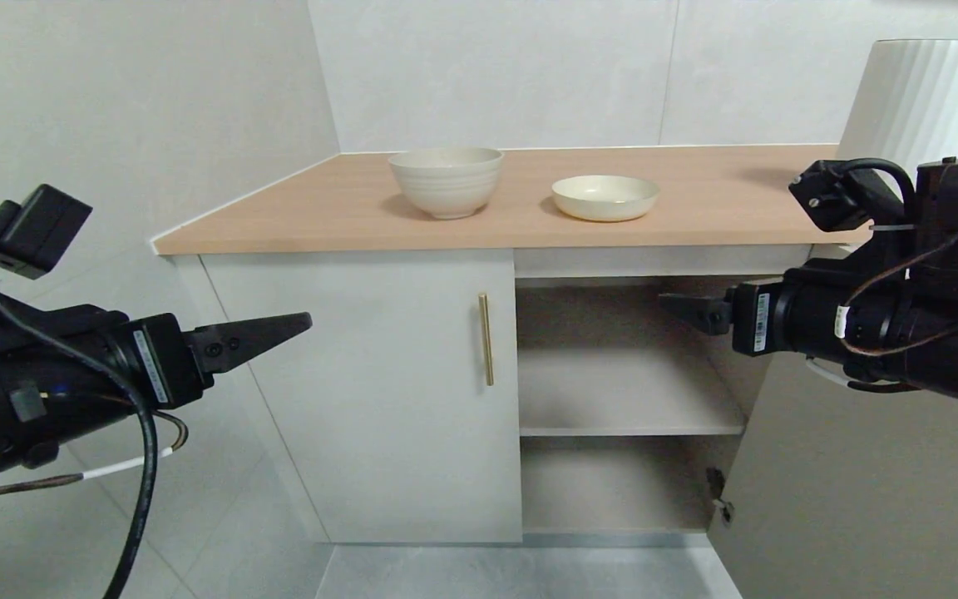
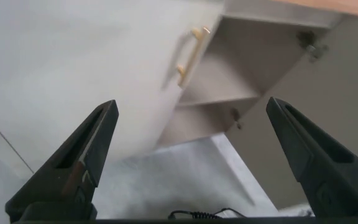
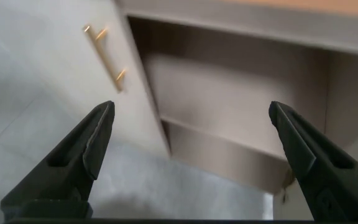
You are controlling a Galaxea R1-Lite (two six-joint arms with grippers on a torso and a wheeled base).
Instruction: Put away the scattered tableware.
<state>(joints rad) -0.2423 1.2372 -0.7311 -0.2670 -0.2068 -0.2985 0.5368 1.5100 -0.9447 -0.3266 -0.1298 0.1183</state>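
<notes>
Head view: the cabinet is the anchor here. On its wooden top stand the two pieces of tableware. A deep ribbed bowl sits above the closed left door. A shallow dish sits above the open right compartment, near the bowl but apart from it. The right door is swung wide toward the robot, baring a middle shelf. I judge that shelf to be where the pieces are meant to go; the cabinet is opened and neither piece is picked up yet.

Both arms hang in front of the cabinet, below its top. The left gripper points at the closed door, left of its brass handle. The left wrist view shows its jaws spread wide with nothing between them. The right gripper sits at the mouth of the open compartment, just under the top's front edge. In the right wrist view its jaws are likewise wide apart and hold nothing. This looks like a ready posture, free for a grasp.

A white ribbed vessel stands at the right end of the top, well apart from the dish. The top's edge overhangs the right gripper, so it would likely have to back out and rise to reach the dish. The open door crowds that arm's side, and the shelf may leave little height for the bowl.
</notes>
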